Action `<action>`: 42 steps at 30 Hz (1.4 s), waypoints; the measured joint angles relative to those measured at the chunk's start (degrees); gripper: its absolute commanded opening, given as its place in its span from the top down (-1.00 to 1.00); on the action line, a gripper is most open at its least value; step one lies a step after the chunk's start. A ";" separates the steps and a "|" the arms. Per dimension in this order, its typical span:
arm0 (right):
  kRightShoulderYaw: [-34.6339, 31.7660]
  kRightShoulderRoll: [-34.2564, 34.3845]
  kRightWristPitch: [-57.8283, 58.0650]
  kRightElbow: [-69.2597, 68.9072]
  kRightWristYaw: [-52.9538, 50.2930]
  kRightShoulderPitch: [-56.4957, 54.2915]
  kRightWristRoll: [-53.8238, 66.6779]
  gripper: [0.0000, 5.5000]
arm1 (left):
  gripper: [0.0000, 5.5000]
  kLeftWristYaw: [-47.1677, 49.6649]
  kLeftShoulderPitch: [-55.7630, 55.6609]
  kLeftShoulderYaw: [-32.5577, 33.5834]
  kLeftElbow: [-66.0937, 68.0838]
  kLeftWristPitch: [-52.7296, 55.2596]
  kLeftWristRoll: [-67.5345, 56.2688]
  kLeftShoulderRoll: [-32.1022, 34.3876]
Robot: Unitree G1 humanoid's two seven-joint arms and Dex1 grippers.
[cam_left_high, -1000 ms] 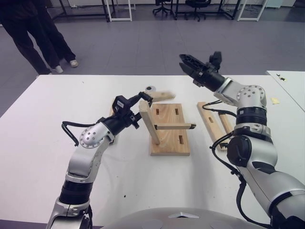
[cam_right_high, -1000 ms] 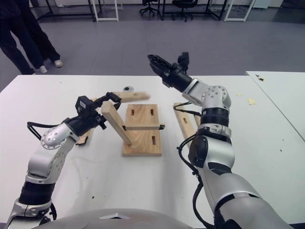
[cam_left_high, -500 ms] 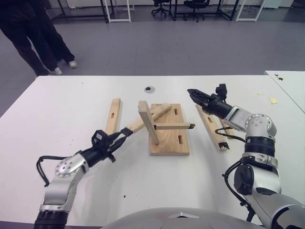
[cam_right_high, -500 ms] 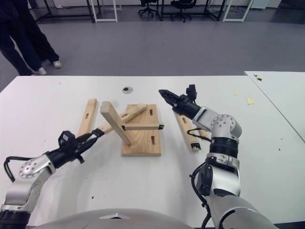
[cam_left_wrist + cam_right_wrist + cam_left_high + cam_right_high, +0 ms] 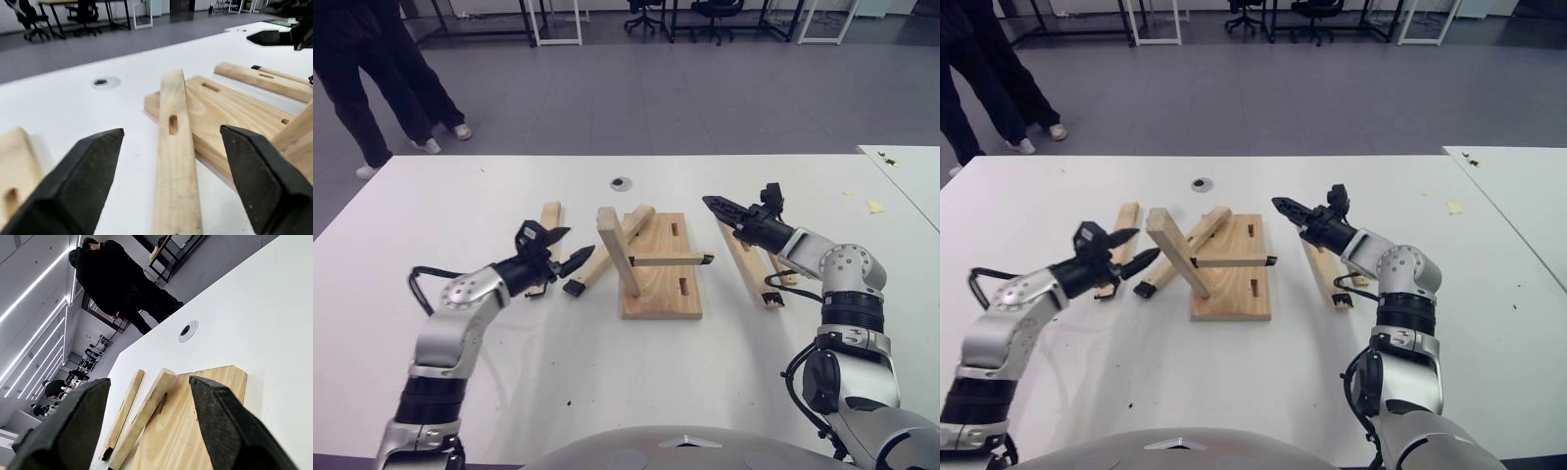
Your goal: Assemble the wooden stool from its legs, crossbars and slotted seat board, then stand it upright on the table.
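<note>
Fingers [image 5: 85, 171] of left gripper [image 5: 568, 247]: spread wide, above the loose leg [image 5: 175, 161], gripping nothing.
Left gripper, place: well above the table, over that leg's near end; the leg's far end seems to rest up on the corner of the seat board [image 5: 664, 289].
Fingers [image 5: 217, 431] of right gripper [image 5: 726, 210]: apart, holding nothing.
Right gripper, place: in the air just right of the seat board, over the far end of the spare pieces [image 5: 749, 257] lying there.
Stool so far: seat board flat on the table, a tilted leg [image 5: 618, 250] rising from it with a crossbar [image 5: 671, 259] sticking out sideways; another leg [image 5: 551, 217] lies flat beyond the left gripper.
Risk, grasp: a pinch so near the end would likely let the loose leg pivot, as most of its length hangs past the fingers.
Risk, knock: lifting it could sweep it against the tilted leg just beside it, which looks poorly seated and might topple.
Risk, slide: the board lies unclamped, so a sideways push may shift it.
Surface: white table [image 5: 421, 225], smooth, with a round grommet [image 5: 622, 183] behind the parts; a second white table [image 5: 911, 171] stands to the right.
Room: grey floor [image 5: 705, 98], desk frames [image 5: 558, 24] and office chairs [image 5: 720, 10] at the back.
</note>
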 measured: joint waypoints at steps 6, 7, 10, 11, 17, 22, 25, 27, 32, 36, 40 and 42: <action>1.16 0.04 -2.00 0.69 0.59 -0.01 -0.36 -0.10 | -0.32 1.58 -1.73 -5.99 7.74 -1.50 9.55 1.00; 1.27 0.07 -2.11 0.69 0.59 -0.01 -0.36 -0.10 | -0.32 1.63 -1.73 -6.05 8.27 -1.85 10.33 1.06; 1.87 0.50 -2.49 0.72 0.60 -0.01 -0.38 -0.10 | -0.32 1.52 -2.99 -6.04 8.41 -3.28 11.01 0.74; 1.89 0.51 -2.75 0.90 0.60 -0.01 -0.39 -0.10 | -0.32 1.43 -3.08 -6.12 8.60 -3.44 11.06 0.57; 2.07 0.50 -3.09 1.62 0.59 -0.01 -0.95 -0.10 | 0.02 0.09 -2.82 -7.81 9.92 -1.31 11.07 0.53; 2.27 0.95 -3.86 1.74 0.51 -0.01 -1.74 -0.10 | 0.22 -0.27 -2.94 -7.46 9.87 -0.71 10.79 -0.07; 2.39 1.59 -4.81 2.22 0.36 -0.01 -2.14 -0.10 | 0.22 -0.29 -2.97 -7.34 9.96 -0.74 10.82 -0.19; 2.62 1.80 -5.07 2.36 0.25 -0.01 -2.25 -0.10 | 0.22 -0.09 -3.01 -6.89 10.35 -1.60 10.89 -0.59; -1.10 3.92 -3.98 2.77 -0.92 -3.11 1.74 -0.10 | 0.24 -0.03 -11.46 -2.40 11.28 -12.45 10.89 -0.91; -2.97 7.39 -1.89 2.67 -3.18 -9.26 7.10 -0.10 | 0.24 -0.34 -14.96 -3.00 12.17 -20.72 12.67 -1.76; -5.66 9.24 -0.16 2.35 -6.76 -13.96 11.76 -0.10 | 0.24 -0.82 -16.36 -4.05 12.83 -25.60 13.30 -2.72; -5.60 9.37 -0.14 2.36 -8.07 -14.12 11.80 -0.10 | 0.24 -0.83 -16.59 -4.12 13.48 -26.63 13.34 -2.96</action>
